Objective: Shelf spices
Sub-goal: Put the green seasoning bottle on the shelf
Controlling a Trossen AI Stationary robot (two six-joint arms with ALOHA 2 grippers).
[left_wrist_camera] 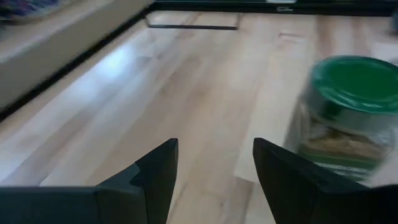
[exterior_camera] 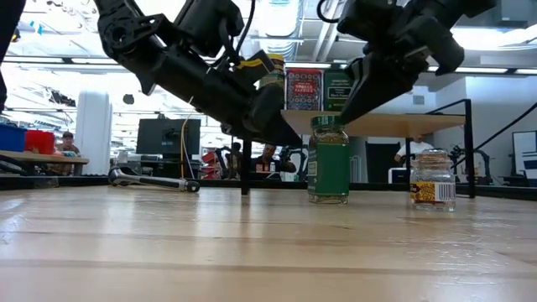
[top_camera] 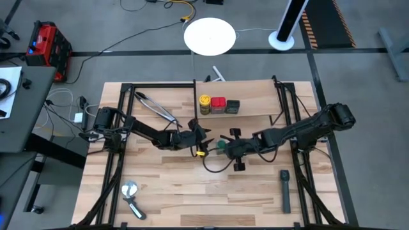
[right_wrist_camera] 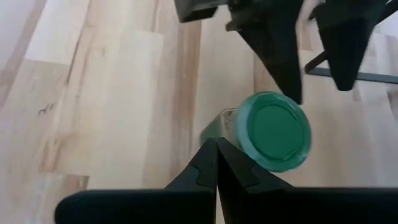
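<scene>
Left gripper (left_wrist_camera: pixel 214 165) spread, empty, beside green-lidded jar (left_wrist_camera: pixel 348 112); right gripper (right_wrist_camera: pixel 216 163) pinched closed above jar.

desk (top_camera: pixel 160 179): green-lidded jar (top_camera: pixel 221 145), clear jar (exterior_camera: pixel 433 180), tongs (top_camera: pixel 155 107), black bar tool (top_camera: pixel 285 190), perhaps a scoop (top_camera: pixel 132 199) | shelf (top_camera: pixel 255 105): yellow jar (top_camera: pixel 204 104), red tin (top_camera: pixel 218 105), dark tin (top_camera: pixel 232 107)
</scene>
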